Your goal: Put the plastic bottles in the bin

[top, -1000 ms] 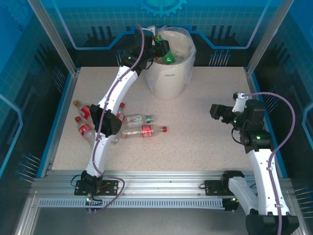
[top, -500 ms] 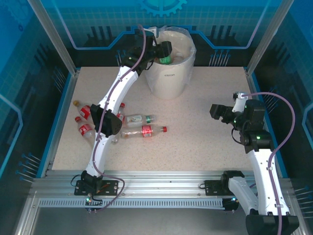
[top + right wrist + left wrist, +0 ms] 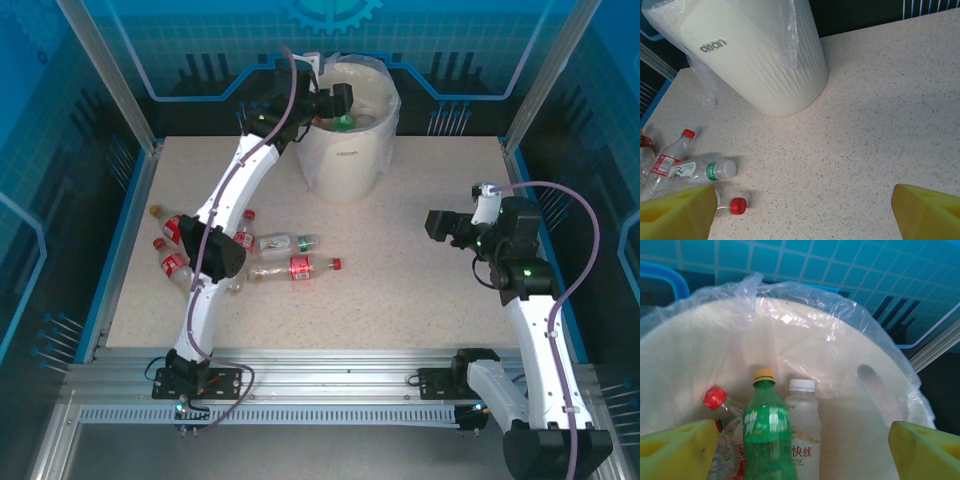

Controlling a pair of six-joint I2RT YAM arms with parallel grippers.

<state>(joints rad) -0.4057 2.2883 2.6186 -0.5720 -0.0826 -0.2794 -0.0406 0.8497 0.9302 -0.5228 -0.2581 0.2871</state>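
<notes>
Where the speckled tabletop (image 3: 400,290) lies bare at centre and right, the right end effector (image 3: 441,225) hovers wide open and empty. Several bottles (image 3: 300,267) lie at the left beside the left arm. Farther back, the bin (image 3: 345,165), printed "clean", holds a green bottle (image 3: 767,435), a white-capped bottle (image 3: 805,440) marked "快线" and a red-capped bottle (image 3: 715,398). Over its mouth, the left end effector (image 3: 340,100) gapes empty.

Glossy crinkled clear plastic bag (image 3: 805,305) lining matt ribbed off-white bin (image 3: 762,70); speckled matt table (image 3: 880,125), probably laminate; glossy green plastic bottle (image 3: 768,435).
</notes>
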